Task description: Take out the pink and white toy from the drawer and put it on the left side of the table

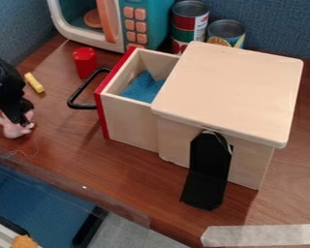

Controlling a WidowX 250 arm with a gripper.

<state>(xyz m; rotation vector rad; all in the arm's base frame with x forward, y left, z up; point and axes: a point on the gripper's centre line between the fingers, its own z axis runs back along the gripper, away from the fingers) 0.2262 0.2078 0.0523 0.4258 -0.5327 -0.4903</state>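
While the gripper is hanging over the left of the desk, we are seeing the pink toy lying at its tip, outside the drawer; whether it is being gripped, we cannot tell. Rightward, a toy microwave is holding an orange disc, the pulled-out drawer is holding blue cloth, and two cans are standing behind.

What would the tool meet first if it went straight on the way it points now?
Pointing down, the tool would likely meet the pink toy first, then the brown tabletop; how much depth separates them is unclear.
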